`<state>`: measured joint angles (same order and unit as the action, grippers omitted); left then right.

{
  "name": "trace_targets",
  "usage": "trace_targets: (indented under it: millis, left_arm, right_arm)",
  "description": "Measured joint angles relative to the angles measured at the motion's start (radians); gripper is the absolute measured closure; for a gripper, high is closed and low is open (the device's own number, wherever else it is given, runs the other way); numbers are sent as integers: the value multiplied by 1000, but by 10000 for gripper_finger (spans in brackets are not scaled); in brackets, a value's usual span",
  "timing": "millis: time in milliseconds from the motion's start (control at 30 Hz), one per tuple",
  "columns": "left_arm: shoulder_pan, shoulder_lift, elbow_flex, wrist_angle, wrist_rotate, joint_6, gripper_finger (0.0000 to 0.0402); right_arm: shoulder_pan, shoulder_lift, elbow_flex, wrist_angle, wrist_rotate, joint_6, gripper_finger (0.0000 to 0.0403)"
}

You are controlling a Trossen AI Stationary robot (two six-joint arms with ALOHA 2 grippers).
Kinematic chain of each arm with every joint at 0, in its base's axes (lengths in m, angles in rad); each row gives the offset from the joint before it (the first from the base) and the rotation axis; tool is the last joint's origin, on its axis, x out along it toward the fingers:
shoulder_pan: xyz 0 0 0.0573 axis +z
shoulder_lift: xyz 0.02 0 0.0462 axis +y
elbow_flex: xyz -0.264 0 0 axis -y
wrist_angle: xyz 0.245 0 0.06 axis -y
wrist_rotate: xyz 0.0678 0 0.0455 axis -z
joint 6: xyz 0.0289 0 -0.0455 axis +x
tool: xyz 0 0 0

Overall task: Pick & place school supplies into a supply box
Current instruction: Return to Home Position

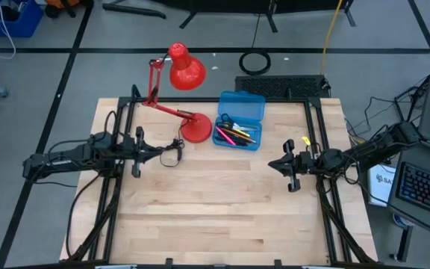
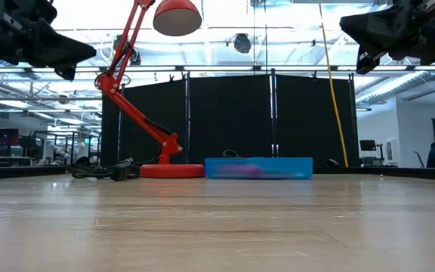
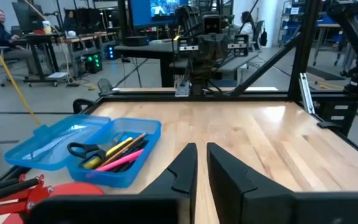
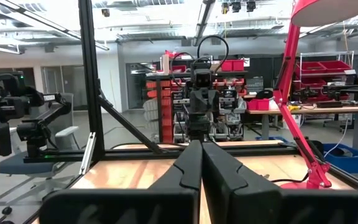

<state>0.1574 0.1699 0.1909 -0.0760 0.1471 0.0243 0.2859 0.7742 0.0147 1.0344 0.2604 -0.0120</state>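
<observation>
The blue supply box (image 1: pixel 239 119) lies with its lid open at the table's far middle; it also shows in the left wrist view (image 3: pixel 86 152) and the low view (image 2: pixel 259 168). Its tray holds the school supplies (image 3: pixel 114 155): black-handled scissors (image 3: pixel 82 149) and yellow, orange, pink and black pens. My left gripper (image 3: pixel 202 155) hovers level over the table's left side (image 1: pixel 164 152), a narrow gap between its fingers and nothing in it. My right gripper (image 4: pixel 201 155) hovers over the right side (image 1: pixel 272 164), shut and empty.
A red desk lamp (image 1: pixel 181 97) stands with its round base (image 1: pixel 196 128) just left of the box. A black cable loop (image 1: pixel 172 155) lies by my left gripper. Black frame rails (image 1: pixel 316 134) run along both table sides. Bare wood (image 1: pixel 215 217) fills the near half.
</observation>
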Motion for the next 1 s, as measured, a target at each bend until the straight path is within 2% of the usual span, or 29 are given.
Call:
trace_targets:
  millis: [300,1000]
  left_arm:
    - [0,0,0,-1,0,-2,344]
    - [0,0,1,-2,0,-2,344]
  right_arm:
    - [0,0,-1,0,0,0,403]
    - [0,0,-1,0,0,0,403]
